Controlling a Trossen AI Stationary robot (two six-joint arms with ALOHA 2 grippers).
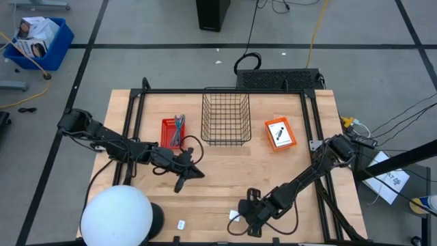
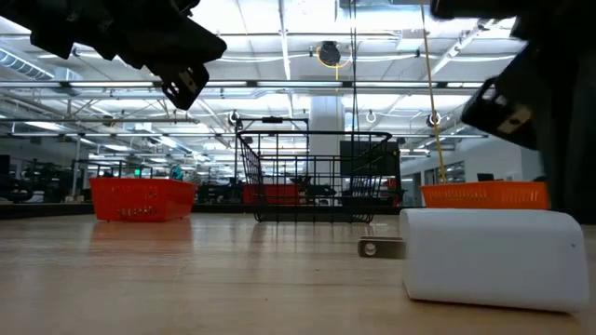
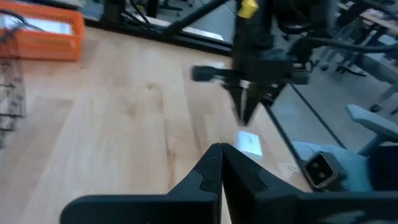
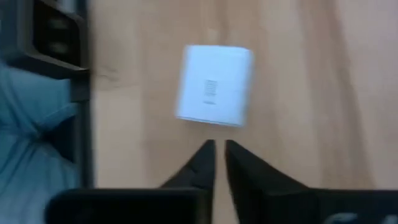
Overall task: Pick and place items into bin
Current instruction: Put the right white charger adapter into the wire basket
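Note:
A small white block (image 1: 234,216) lies flat on the wood near the table's near edge; in the right wrist view the white block (image 4: 214,84) sits just ahead of my fingers. My right gripper (image 1: 244,219) (image 4: 219,148) hovers beside it, shut and touching nothing. A second white block (image 1: 181,224) (image 2: 494,256) lies farther left. My left gripper (image 1: 183,181) (image 3: 221,152) is shut over bare wood at mid-table. The wire bin (image 1: 225,117) (image 2: 312,177) stands at the far middle. A white card (image 1: 278,134) lies in an orange tray. Slim pen-like tools (image 1: 179,126) lie in a red tray.
The red tray (image 1: 173,132) sits left of the bin and the orange tray (image 1: 280,134) right of it. A white dome (image 1: 116,217) stands at the near left corner. A black frame (image 1: 225,91) rims the table. Bare wood lies between the two grippers.

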